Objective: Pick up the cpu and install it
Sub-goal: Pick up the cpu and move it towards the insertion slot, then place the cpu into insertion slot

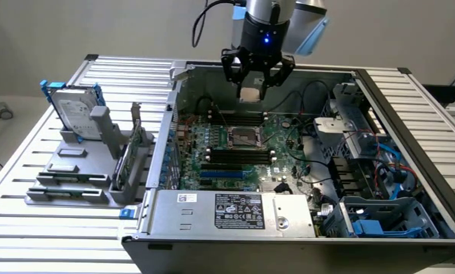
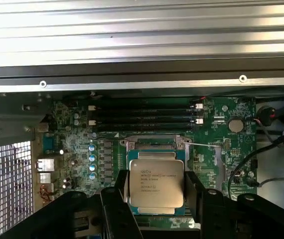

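- The pincer hung over the open computer case, its jaws pinching the cpu by two opposite edges, so the chip lay flat with its metal top up.
- The cpu was in the air above the motherboard, seemingly lined up over the dark socket but not seated in it.
- That edge grip likely spared the underside contacts.
- The hard drive stood upright on the worktop, well apart towards the exterior view's left, clear of the arm.
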Tool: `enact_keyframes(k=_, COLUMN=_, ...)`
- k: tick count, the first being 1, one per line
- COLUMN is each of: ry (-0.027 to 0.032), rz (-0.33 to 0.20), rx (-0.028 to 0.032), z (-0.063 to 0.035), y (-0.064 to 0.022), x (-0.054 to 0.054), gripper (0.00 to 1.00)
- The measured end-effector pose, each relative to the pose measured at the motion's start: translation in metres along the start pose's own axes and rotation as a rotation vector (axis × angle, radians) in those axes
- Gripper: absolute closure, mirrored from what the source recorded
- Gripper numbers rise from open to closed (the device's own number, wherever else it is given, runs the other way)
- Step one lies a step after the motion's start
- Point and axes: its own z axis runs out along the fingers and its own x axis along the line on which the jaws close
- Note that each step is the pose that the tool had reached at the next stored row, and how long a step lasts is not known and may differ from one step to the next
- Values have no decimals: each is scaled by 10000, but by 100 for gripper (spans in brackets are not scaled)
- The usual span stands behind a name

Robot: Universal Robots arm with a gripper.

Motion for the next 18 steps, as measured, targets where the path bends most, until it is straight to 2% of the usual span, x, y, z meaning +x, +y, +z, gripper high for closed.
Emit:
enact_keyframes(k=2, ry=1, rz=1, rx=1, z=30, y=0, x=-2, gripper=45)
enact_keyframes(k=4, ry=15, rz=2, rx=3, z=29, y=-1, x=-2, gripper=45)
enact_keyframes(k=18, ry=15, rz=7, rx=-2, z=31, y=0, x=1, gripper=45)
